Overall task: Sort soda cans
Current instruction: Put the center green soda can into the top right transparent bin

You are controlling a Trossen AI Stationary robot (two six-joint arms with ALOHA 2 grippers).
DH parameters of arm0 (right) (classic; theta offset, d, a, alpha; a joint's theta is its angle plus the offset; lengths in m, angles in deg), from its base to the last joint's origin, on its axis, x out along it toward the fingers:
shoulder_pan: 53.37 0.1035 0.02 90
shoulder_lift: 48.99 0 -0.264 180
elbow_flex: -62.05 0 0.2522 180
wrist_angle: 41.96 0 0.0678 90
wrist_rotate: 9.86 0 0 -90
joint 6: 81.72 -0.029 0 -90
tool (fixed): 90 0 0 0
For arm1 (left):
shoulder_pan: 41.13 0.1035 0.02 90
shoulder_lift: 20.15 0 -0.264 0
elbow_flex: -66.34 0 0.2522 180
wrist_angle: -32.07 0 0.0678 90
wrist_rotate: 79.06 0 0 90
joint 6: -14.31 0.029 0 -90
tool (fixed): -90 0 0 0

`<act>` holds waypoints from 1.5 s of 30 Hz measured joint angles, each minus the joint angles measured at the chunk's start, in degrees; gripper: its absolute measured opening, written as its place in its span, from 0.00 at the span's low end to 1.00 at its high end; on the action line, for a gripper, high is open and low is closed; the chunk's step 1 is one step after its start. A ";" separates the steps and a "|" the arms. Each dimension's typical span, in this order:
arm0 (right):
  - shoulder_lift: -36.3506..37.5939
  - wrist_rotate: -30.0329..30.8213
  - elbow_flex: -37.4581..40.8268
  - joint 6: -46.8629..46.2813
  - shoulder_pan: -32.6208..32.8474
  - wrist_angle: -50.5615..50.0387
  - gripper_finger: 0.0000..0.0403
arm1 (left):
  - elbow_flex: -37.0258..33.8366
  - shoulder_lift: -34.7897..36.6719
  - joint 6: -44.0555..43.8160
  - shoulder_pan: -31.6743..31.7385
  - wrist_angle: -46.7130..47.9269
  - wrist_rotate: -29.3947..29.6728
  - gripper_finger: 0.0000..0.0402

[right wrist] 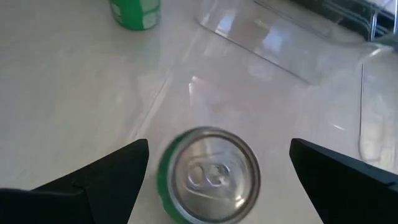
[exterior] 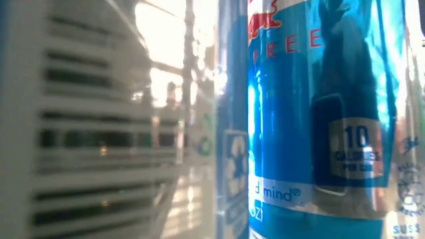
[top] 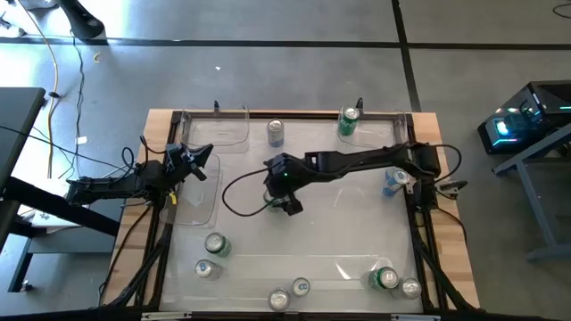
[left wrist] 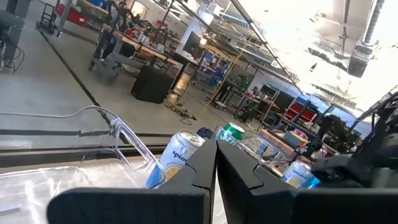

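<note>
Overhead arrangement of a can-sorting cell. The right gripper (top: 287, 203) hangs over the middle of the table (top: 357, 232) with its fingers spread wide and nothing between them; in the right wrist view a green can (right wrist: 211, 177) stands upright directly below, its silver top centred in the gap, so the jaws appear set to straddle the can's body before any closing, which has not yet happened. The spread is wider than the can, leaving clearance on both sides for a descent. The left gripper (top: 198, 162) waits at the table's left edge above a clear plastic tray (top: 201, 209), its fingers pressed together and holding nothing, well out of the working arm's path. The remaining cans lie scattered: a blue-and-white can (top: 276, 133) and a green one (top: 347, 122) stand near the far edge, a blue can (top: 393, 182) sits beside the right arm's base, and several more cluster along the near edge, among them a green can (top: 217, 244) and another green can (top: 384, 278). A second clear tray (top: 223, 134) lies at the far left corner; both trays hold no cans, which suggests that sorting is at an early stage. The low view is filled by a blue can (exterior: 319, 113) just in front of the lens.
</note>
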 joint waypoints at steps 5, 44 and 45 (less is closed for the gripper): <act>-0.88 -0.04 -0.07 -1.36 -0.75 -1.15 0.96 | 0.00 0.00 0.00 -0.01 0.00 0.00 0.02; -4.62 -3.35 0.03 -2.35 -0.95 1.84 0.73 | 0.00 0.00 -0.01 0.00 0.22 0.00 0.02; -4.62 -3.63 0.03 -2.49 -0.95 2.28 0.73 | 0.00 0.00 -0.01 0.01 0.22 0.00 0.02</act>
